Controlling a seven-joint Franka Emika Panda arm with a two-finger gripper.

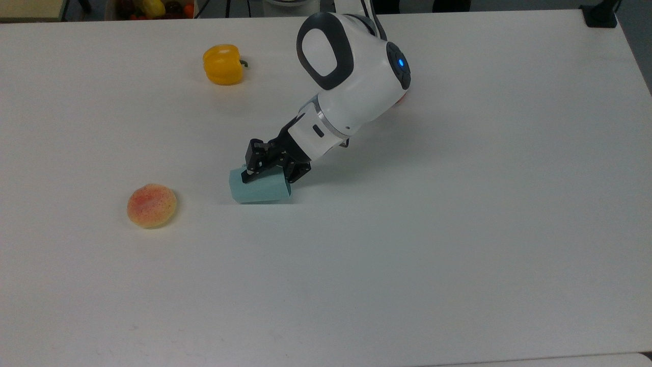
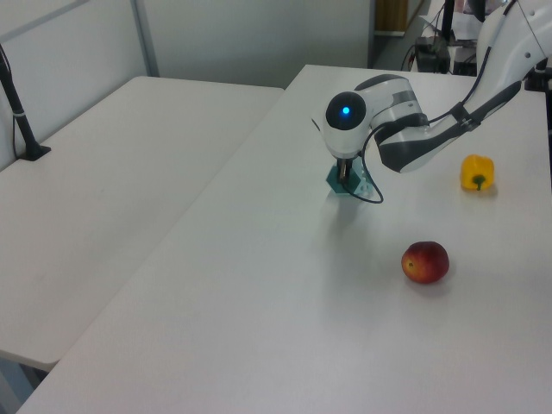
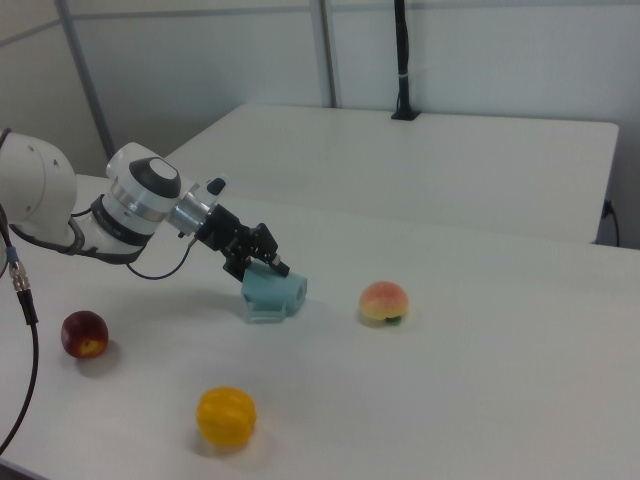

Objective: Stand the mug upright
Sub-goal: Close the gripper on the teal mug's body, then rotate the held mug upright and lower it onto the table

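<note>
The pale teal mug (image 1: 260,189) lies on its side near the middle of the white table (image 1: 458,204). In the right view the mug (image 3: 270,298) rests tilted, one end toward the peach. In the left view a teal edge of the mug (image 2: 333,182) shows under the arm. My gripper (image 1: 269,176) reaches down from the white arm onto the mug's upper far side. Its black fingers press against the mug's body. In the right view the gripper (image 3: 268,265) sits on the mug's top edge, and in the left view the gripper (image 2: 347,175) reaches down onto it.
A yellow bell pepper (image 1: 222,64) sits at the top view's upper left. A peach (image 1: 151,205) lies left of the mug. A red apple (image 3: 84,334) sits under the arm in the right view. A second table (image 2: 103,198) adjoins, with a black post (image 2: 21,112).
</note>
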